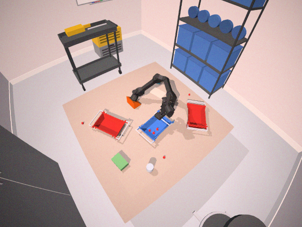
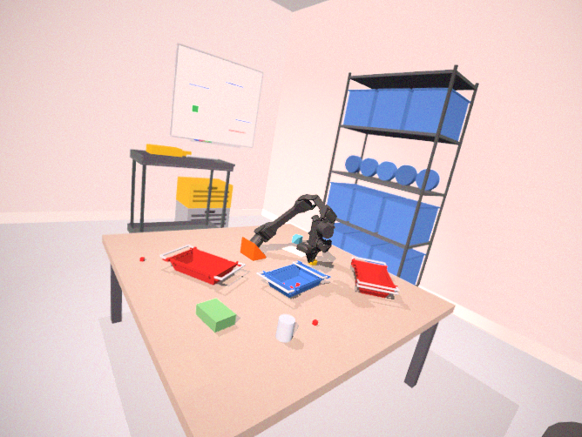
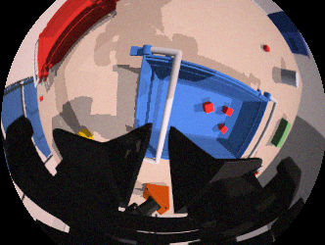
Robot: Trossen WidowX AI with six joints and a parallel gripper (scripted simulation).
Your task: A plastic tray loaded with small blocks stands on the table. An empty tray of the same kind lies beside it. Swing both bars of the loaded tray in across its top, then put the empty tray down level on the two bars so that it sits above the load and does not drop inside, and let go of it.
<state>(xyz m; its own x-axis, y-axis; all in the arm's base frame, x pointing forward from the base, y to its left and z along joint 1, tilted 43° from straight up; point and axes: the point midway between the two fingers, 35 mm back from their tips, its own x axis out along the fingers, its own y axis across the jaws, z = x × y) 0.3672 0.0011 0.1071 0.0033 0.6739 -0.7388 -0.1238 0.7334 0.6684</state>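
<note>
The loaded blue tray (image 1: 158,123) (image 2: 287,277) (image 3: 191,93) stands mid-table with three small red blocks (image 1: 157,129) (image 2: 297,285) (image 3: 208,107) inside. Its bar nearest my gripper (image 1: 166,121) (image 3: 161,127) lies across the top, close to that end. Its other bar (image 1: 143,135) (image 3: 264,128) is swung out over the opposite end. My gripper (image 1: 158,115) (image 2: 311,258) (image 3: 161,127) is slightly open and empty, above the first bar's end of the tray. An empty red tray (image 1: 110,125) (image 2: 202,266) lies at the left, another red tray (image 1: 197,114) (image 2: 374,277) (image 3: 54,39) at the right.
A green block (image 1: 120,161) (image 2: 215,314) and a white cylinder (image 1: 149,167) (image 2: 285,328) stand in front. An orange wedge (image 1: 133,102) (image 2: 252,249) stands behind, between the left red tray and my arm. A loose red block (image 1: 163,157) (image 2: 314,322) lies beyond the cylinder.
</note>
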